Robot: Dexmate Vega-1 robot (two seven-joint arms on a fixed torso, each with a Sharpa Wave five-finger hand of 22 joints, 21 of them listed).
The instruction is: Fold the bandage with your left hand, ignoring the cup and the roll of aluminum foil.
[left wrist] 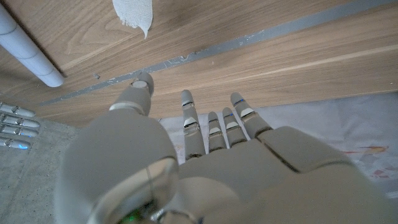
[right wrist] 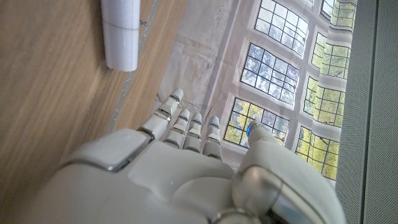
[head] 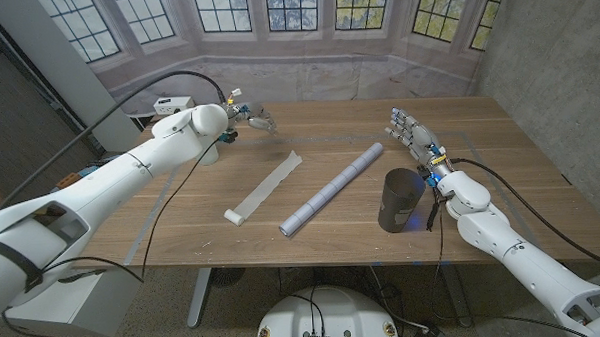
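Four things lie on the surface [head: 500, 171]: the bandage [head: 265, 188], the foil roll [head: 331, 189], the cup [head: 401, 199] and a whitish object by the left arm. Taking the bandage as landmark, it lies unrolled as a flat diagonal strip near the middle, its near end thickened into a small fold or roll, so the folding looks barely begun. The foil roll lies just beside it, roughly parallel and not touching, on the side toward the right arm; the cup stands upright beyond the foil roll, well apart from the bandage. Both are distractors and sit where the left arm need not cross them.

The left hand [head: 250, 116] hovers beyond the bandage's far end, released, fingers spread and holding nothing; its wrist view shows the frayed far end of the strip ahead of the fingertips [left wrist: 186, 98], which suggests it is placed to come down on that end and carry it toward the near one. The right hand [head: 411, 133] stands beyond the cup, fingers straight and apart, empty, apparently parked out of the way since the task belongs to the left
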